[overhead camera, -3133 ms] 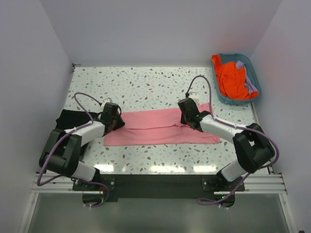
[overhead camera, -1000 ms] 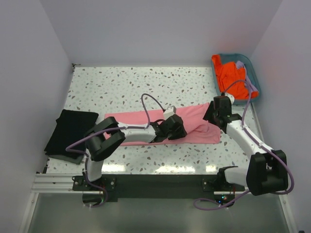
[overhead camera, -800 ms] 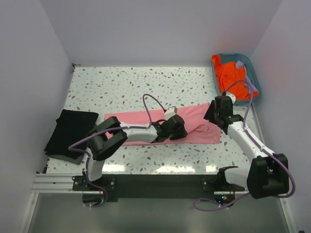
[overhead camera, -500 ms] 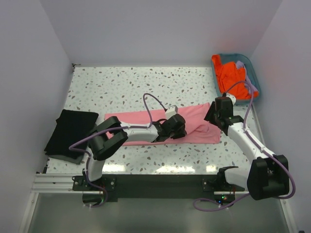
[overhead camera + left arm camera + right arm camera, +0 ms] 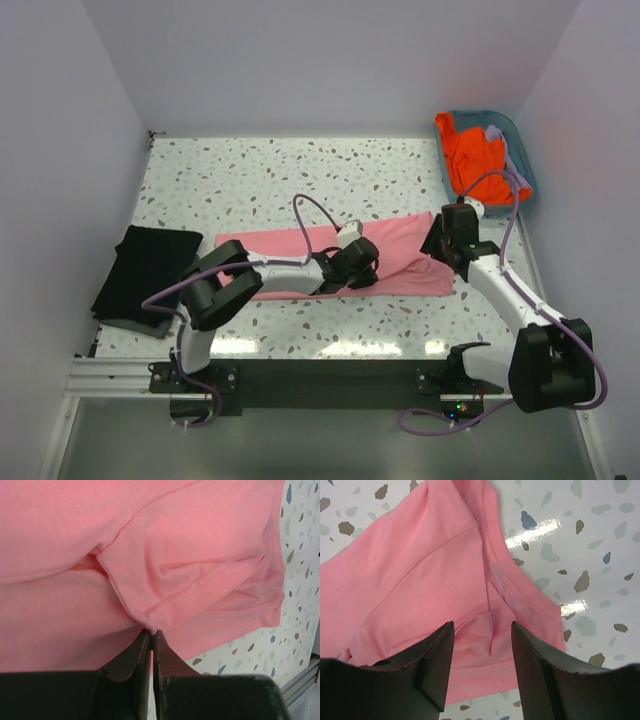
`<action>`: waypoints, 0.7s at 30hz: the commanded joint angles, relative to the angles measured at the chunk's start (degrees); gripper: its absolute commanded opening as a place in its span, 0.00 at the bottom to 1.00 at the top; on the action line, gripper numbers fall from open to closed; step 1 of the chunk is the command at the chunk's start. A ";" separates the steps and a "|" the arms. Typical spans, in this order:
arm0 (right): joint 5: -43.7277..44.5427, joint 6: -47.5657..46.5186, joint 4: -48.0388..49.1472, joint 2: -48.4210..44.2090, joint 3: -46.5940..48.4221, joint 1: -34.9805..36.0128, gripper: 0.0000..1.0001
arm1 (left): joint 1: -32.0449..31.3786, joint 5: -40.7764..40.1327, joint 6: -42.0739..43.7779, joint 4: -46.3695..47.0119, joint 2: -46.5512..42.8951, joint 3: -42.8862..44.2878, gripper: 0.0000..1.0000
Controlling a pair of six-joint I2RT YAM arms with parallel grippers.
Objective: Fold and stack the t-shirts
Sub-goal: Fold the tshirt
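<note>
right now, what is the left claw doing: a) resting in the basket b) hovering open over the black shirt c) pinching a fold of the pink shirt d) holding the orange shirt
C: the left wrist view shows the left claw shut tight on a hemmed fold of the pink shirt.

Reaches the left arm (image 5: 285, 268) low and far rightward across the middle, left gripper (image 5: 151, 632) pinched tight on a fold of the salmon-pink t-shirt (image 5: 200, 555). Holds the right arm (image 5: 500, 285) extended forward at the right, right gripper (image 5: 481, 627) pointing down, fingers spread apart.
</note>
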 commanded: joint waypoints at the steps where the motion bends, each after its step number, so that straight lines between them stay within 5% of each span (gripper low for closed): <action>1: 0.52 -0.62 0.76 -1.73 -0.54 -0.32 0.53 | -0.17 -1.16 1.21 0.83 -3.85 -0.95 0.07; 21: 0.52 -0.53 0.68 -2.17 -1.60 -0.31 0.52 | 1.85 0.69 3.76 0.48 -7.19 -4.99 0.03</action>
